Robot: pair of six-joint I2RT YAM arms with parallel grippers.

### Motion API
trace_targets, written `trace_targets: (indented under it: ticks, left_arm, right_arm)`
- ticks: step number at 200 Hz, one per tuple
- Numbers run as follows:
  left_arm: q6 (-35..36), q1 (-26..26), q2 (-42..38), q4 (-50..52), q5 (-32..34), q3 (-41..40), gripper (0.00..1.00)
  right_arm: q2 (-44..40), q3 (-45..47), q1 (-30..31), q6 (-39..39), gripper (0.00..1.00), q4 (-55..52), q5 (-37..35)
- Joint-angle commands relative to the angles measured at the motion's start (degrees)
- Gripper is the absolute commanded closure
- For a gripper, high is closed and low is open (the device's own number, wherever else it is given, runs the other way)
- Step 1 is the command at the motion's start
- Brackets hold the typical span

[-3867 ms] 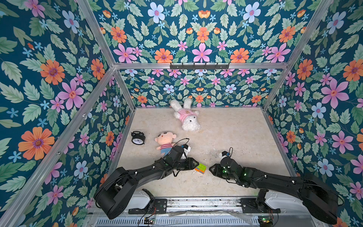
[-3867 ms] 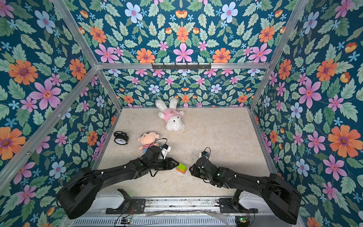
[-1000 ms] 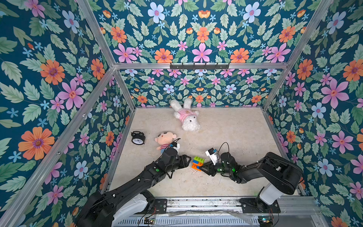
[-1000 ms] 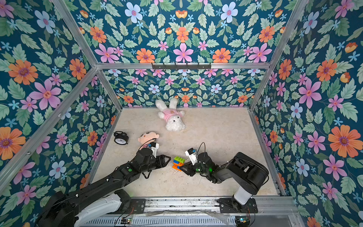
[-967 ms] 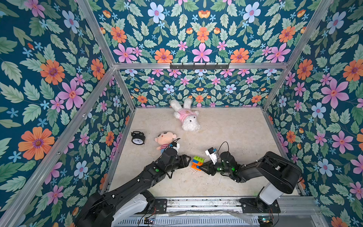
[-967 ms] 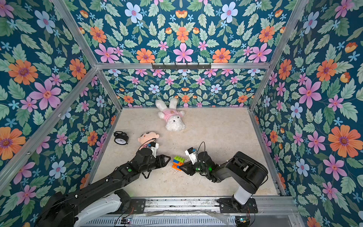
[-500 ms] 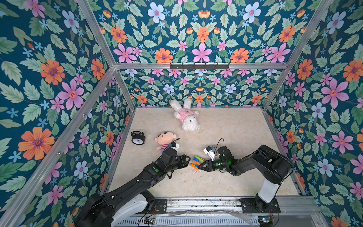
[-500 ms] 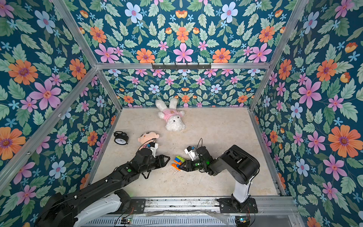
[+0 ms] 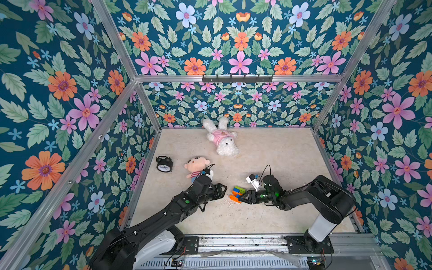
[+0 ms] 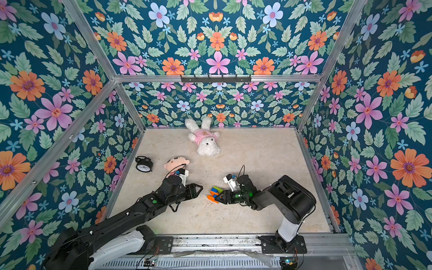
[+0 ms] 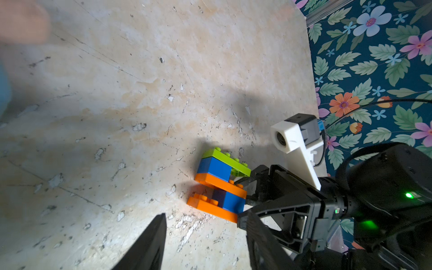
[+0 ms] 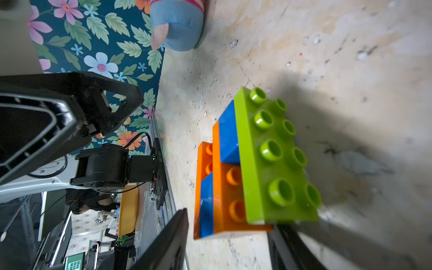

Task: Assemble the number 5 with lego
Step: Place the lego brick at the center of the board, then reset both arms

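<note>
Since a second ago the right gripper (image 9: 242, 198) has loosened off the number 5 (image 9: 236, 193), and its jaws are now spread either side of it. The left arm stretches low from the front-left corner, left gripper (image 9: 223, 191) spread wide and empty, just short of the number 5, which sits on the table (image 9: 280, 152) between both grippers. The right arm's folded, elbow raised, forearm low and aimed across at it.

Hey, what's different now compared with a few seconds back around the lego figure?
The left gripper backed off the number 5, open. The right arm folded up; the right gripper moved in and widened its jaws at the figure's end. White plush, doll and clock stayed put.
</note>
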State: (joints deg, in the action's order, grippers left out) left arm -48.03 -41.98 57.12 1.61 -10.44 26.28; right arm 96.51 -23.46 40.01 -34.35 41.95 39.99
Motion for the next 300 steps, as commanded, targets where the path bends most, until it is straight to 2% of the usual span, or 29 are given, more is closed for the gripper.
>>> trace_targets:
  ticks: [1,45,67,83,104,106,111,125,134,146,166,177,187,205,219,233,251,259,265,272,284,292,300]
  left_arm:
    - [0.69,0.06,-0.05,-0.21,1.02,0.61,0.4]
    - [1.83,0.1,-1.58,1.52,3.59,1.32,0.38]
    - [3.38,0.07,-5.54,4.99,10.56,1.84,0.34]
    - [5.93,0.08,-9.43,8.54,20.58,2.43,0.25]
    - [11.37,0.23,-13.9,9.2,33.29,2.89,0.08]
    - [11.91,0.23,-14.19,9.03,34.54,2.89,0.06]
    - [13.25,0.38,-14.78,8.62,37.76,2.97,0.02]
    - [16.58,0.83,-15.44,7.45,48.45,3.24,0.01]
    - [19.03,1.69,-15.46,5.51,54.48,3.09,0.01]
    - [23.39,3.85,-15.38,0.45,60.12,1.73,0.01]
    - [30.88,10.87,-14.67,-12.49,65.16,-3.43,0.01]
    - [33.15,16.57,-13.32,-17.13,63.26,-5.75,0.01]
    - [33.95,21.5,-11.32,-18.27,58.91,-6.0,0.01]
    - [39.76,27.24,-4.5,-26.92,54.87,-8.36,0.01]
    - [45.75,29.84,1.84,-34.4,51.43,-9.32,0.01]
    - [49.24,32.1,8.51,-39.41,45.95,-9.53,0.01]
    - [48.99,34.03,15.39,-51.42,39.27,-12.93,0.01]
    - [50.33,34.85,18.15,-60.25,36.0,-14.79,0.01]
    - [50.19,34.89,18.59,-61.09,33.62,-14.73,0.01]
    - [49.72,35.86,19.16,-61.96,30.34,-14.75,0.01]
    - [47.91,37.92,22.44,-70.55,26.2,-16.11,0.01]
    - [46.75,39.12,24.85,-73.87,22.78,-16.18,0.01]
    - [47.46,39.51,28.18,-76.35,19.79,-15.8,0.01]
  right_arm:
    - [-3.26,0.41,-0.26,1.7,0.4,-11.89,-6.47]
    - [-12.09,-0.07,-1.09,3.62,0.37,-25.92,-15.33]
    - [-20.01,-1.82,-1.15,4.0,0.37,-34.75,-22.86]
    - [-28.17,-4.4,-1.1,4.6,0.36,-42.03,-32.85]
    - [-39.51,-6.01,-1.16,6.36,0.3,-46.56,-53.72]
    - [-40.34,-5.92,-1.16,6.87,0.29,-46.36,-55.31]
    - [-42.88,-5.5,-1.29,7.75,0.18,-46.22,-60.11]
    - [-47.82,-4.93,-3.29,10.11,0.08,-44.82,-70.37]
    - [-49.75,-4.65,-6.19,12.52,0.03,-43.32,-73.2]
    - [-51.05,-2.85,-11.8,15.55,0.01,-38.8,-73.99]
    - [-49.27,2.67,-21.12,21.41,0.01,-26.13,-73.88]
    - [-47.22,4.52,-24.5,23.55,0.01,-21.28,-74.28]
    - [-44.19,6.57,-26.83,26.24,0.01,-14.8,-74.3]
    - [-37.68,10.43,-28.07,33.48,0.01,-1.25,-73.53]
    - [-31.62,13.59,-28.79,37.87,0.01,11.14,-72.96]
    - [-27.23,13.04,-29.17,39.24,0.01,13.51,-70.13]
    - [-22.6,13.91,-30.15,38.6,0.01,22.44,-64.84]
    - [-21.54,14.35,-30.46,38.49,0.01,25.62,-62.31]
    - [-20.31,15.22,-31.48,38.49,0.01,29.58,-59.73]
    - [-19.28,14.49,-32.36,37.41,0.01,28.26,-59.16]
    - [-17.26,16.0,-34.57,36.71,0.01,32.86,-54.83]
    - [-17.11,17.64,-35.5,35.62,0.01,35.43,-54.06]
    - [-16.47,19.49,-36.87,35.31,0.01,38.72,-49.86]
